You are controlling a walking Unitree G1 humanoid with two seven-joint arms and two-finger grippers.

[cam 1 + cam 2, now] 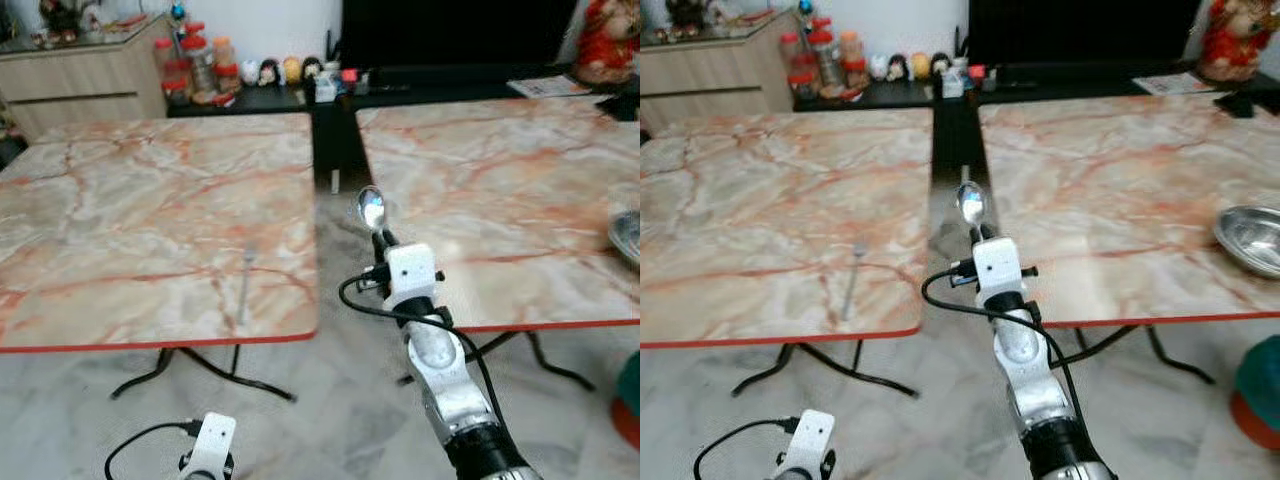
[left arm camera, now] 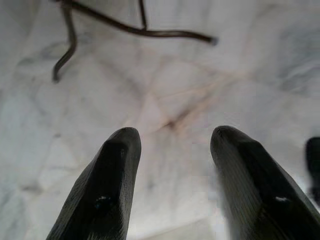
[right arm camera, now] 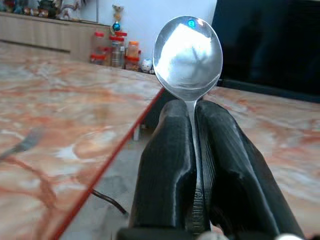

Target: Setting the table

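Jaws of the right gripper (image 3: 192, 145) clamped on spoon (image 1: 371, 209) handle, bowl up, held over the gap between the two tabletops; left gripper (image 2: 172, 170) jaws apart, idle above the floor. Fork (image 1: 244, 285) lies near the left tabletop's (image 1: 120, 190) front right corner; best to swing the spoon left, lower it level, and release beside the fork, parallel, clear of the red edge.
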